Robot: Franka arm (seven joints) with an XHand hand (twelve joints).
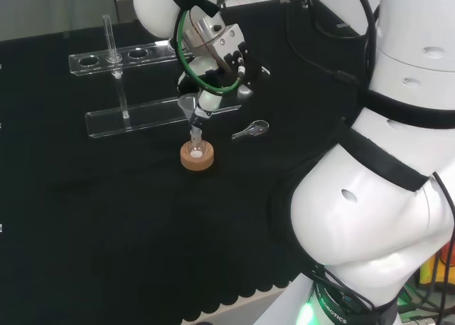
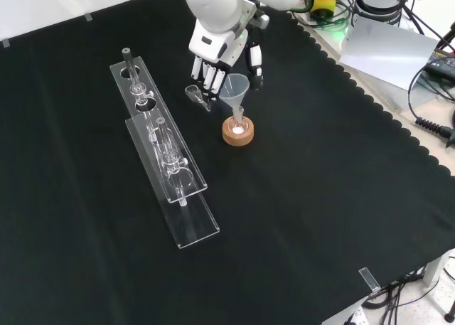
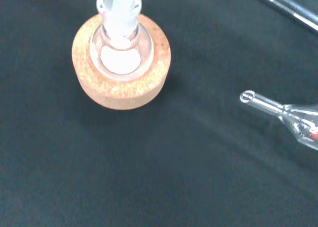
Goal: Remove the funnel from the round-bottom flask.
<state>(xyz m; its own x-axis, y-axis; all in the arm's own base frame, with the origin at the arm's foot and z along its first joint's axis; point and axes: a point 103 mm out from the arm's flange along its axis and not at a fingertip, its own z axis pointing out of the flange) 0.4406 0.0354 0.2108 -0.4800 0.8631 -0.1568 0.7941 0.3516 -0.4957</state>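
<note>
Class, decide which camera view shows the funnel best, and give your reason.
The front view: the whole funnel, cone and stem, stands in the flask beside the hand. In the head view the funnel is partly behind fingers; the wrist view catches its stem.

rough cork ring (image 3: 121,63), matt cloth (image 3: 149,177)

Glass piece (image 2: 197,95) just beside funnel (image 2: 234,90)
</note>
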